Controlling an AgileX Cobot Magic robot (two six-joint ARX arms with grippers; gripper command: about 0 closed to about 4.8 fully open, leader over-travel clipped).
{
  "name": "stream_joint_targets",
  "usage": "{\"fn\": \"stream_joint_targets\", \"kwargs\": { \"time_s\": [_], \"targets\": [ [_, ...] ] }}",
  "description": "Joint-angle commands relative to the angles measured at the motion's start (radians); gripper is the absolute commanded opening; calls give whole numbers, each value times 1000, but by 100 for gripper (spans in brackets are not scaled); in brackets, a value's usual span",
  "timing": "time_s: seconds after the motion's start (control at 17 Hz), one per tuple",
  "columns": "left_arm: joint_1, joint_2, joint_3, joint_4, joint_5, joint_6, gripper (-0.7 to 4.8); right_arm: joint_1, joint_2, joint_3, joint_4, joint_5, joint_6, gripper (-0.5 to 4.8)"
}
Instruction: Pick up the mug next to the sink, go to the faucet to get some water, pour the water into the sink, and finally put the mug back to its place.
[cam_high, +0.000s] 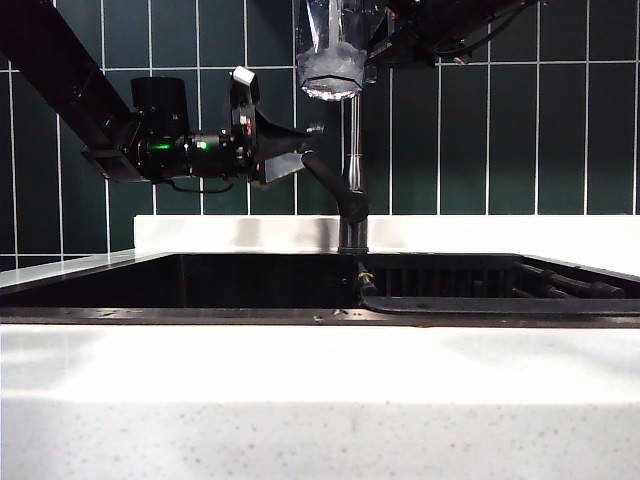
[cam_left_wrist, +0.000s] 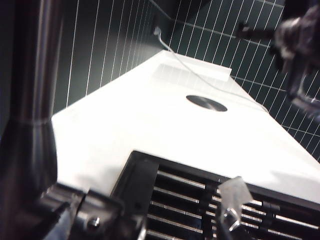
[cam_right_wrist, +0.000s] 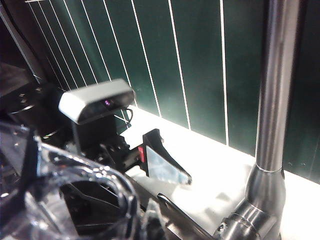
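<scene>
The left gripper (cam_high: 310, 150) stands spread, holding nothing, its fingers pointing sideways at the faucet (cam_high: 352, 170): one finger tip sits just beside the slim grey pipe, the other reaches toward the dark lever handle (cam_high: 330, 180) below it. From the left wrist view the pipe (cam_left_wrist: 30, 100) fills the near side right beside that gripper, and a taped fingertip (cam_left_wrist: 235, 192) hangs over the slatted rack (cam_left_wrist: 200, 200) of the sink. The right gripper (cam_high: 385, 40) is up at the frame's top edge, pinching the mug (cam_high: 335, 50), which hangs in the air, its thick base above and just beside the left gripper's fingers. The sink (cam_high: 200, 285) lies well below both grippers, with open room between them and its front rim. The white counter (cam_high: 320, 400) spreads before it, and the green tiled wall (cam_high: 500, 130) closes in behind.
</scene>
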Motion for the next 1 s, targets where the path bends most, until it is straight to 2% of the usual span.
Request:
{"fn": "stream_joint_targets", "kwargs": {
  "time_s": [0.06, 0.18, 0.29, 0.41, 0.53, 0.59, 0.71, 0.82, 1.0],
  "targets": [
    [-2, -8, 5, -53, -5, 71, 368, 0, -6, 6, 28, -6, -4, -6],
    [-2, -8, 5, -54, -47, 85, 367, 0, -6, 6, 28, -6, -6, -6],
    [-2, -8, 6, -80, -187, 108, 367, 0, -6, 6, 28, -6, -11, -6],
    [-18, -8, 18, -238, -394, 273, 367, -9, -6, 6, 31, -7, -19, -6],
    [-27, 16, 51, -271, -404, 291, 367, -11, -6, 6, 32, -6, -24, -6],
    [-27, 32, 72, -279, -454, 290, 367, -12, -6, 6, 32, -6, -34, -6],
    [-25, 35, 75, -267, -467, 292, 367, -12, -6, 6, 32, -6, -37, -6],
    [-13, 35, 75, -261, -438, 290, 368, -12, -6, 6, 32, -6, -37, -6],
    [-13, 35, 75, -255, -313, 291, 372, -12, -6, 6, 32, -6, -37, -6]
  ]
}}
